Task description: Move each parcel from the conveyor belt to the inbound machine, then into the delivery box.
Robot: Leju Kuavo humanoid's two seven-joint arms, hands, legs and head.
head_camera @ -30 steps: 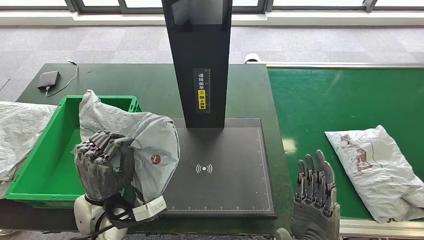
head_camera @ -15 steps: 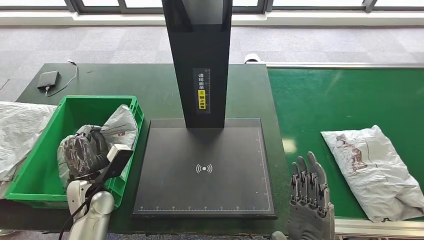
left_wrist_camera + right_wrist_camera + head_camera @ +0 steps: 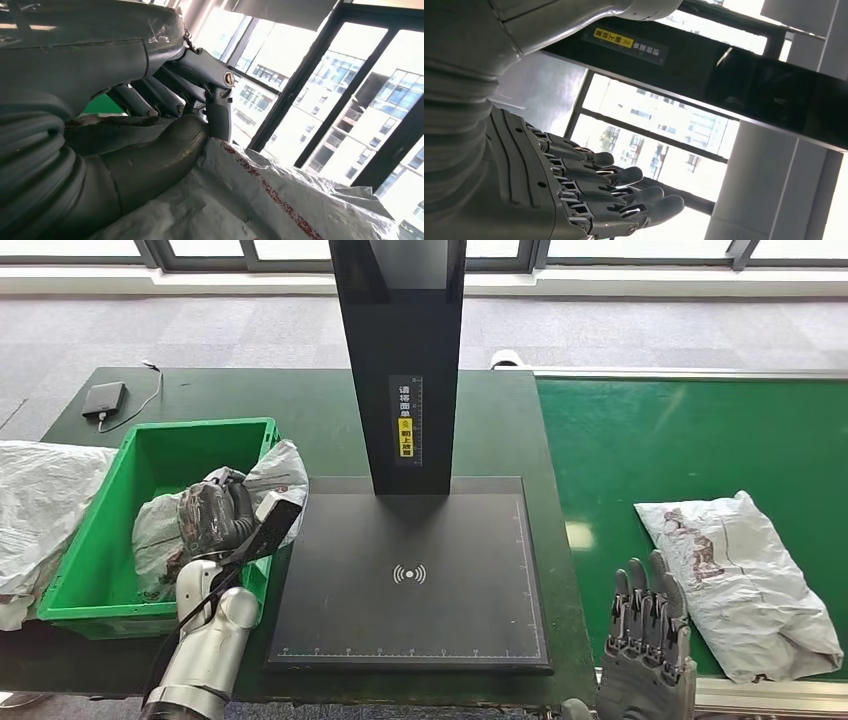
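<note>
Layout. Black flat scanner platform (image 3: 410,575) at centre, black upright column (image 3: 400,360) at its rear edge. Green plastic crate (image 3: 100,550) just left of it, holding a grey plastic-bag parcel (image 3: 270,475). Green conveyor belt (image 3: 690,435) to the right, carrying a second grey plastic-bag parcel (image 3: 740,580). Small black box with cable (image 3: 103,399) behind the crate.

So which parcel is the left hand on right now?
The crumpled grey parcel in the green bin, under the left hand; the parcel on the belt lies untouched.
</note>
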